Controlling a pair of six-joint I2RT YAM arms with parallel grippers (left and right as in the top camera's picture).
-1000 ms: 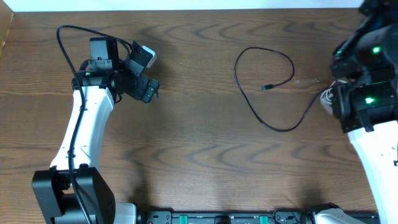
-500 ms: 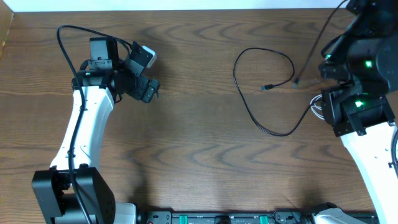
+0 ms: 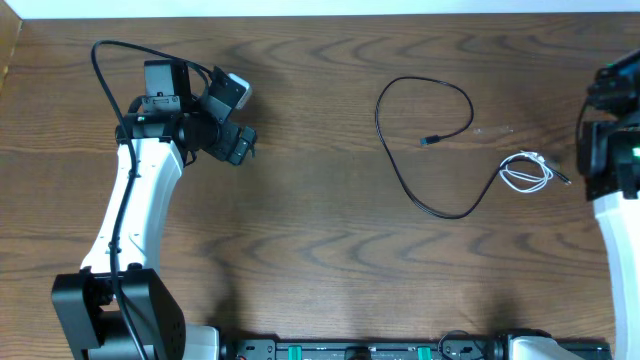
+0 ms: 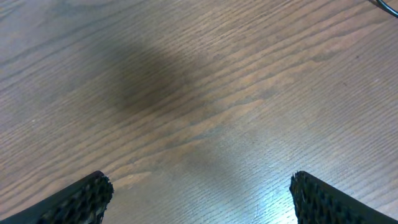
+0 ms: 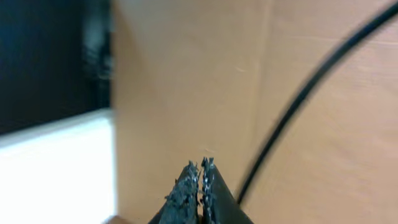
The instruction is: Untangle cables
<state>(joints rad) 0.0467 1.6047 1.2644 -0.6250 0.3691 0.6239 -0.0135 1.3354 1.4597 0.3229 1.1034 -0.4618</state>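
Two cables look mostly separated on the counter, right of centre: black cable looped loosely, white cord still bunched just beside its end. Left gripper jaws apart, right gripper jaws together, left empty, right holding another black cable.

black cable: thin, long, lying slack and flat on the table, right of centre
black cable shape: open loop at the top, small plug end tucked just inside it, then a wide sag swinging right
white cord: short, thin, bunched into a small flat coil, far right
contact: black cable's right end reaches the white coil; actual touching is hard to tell
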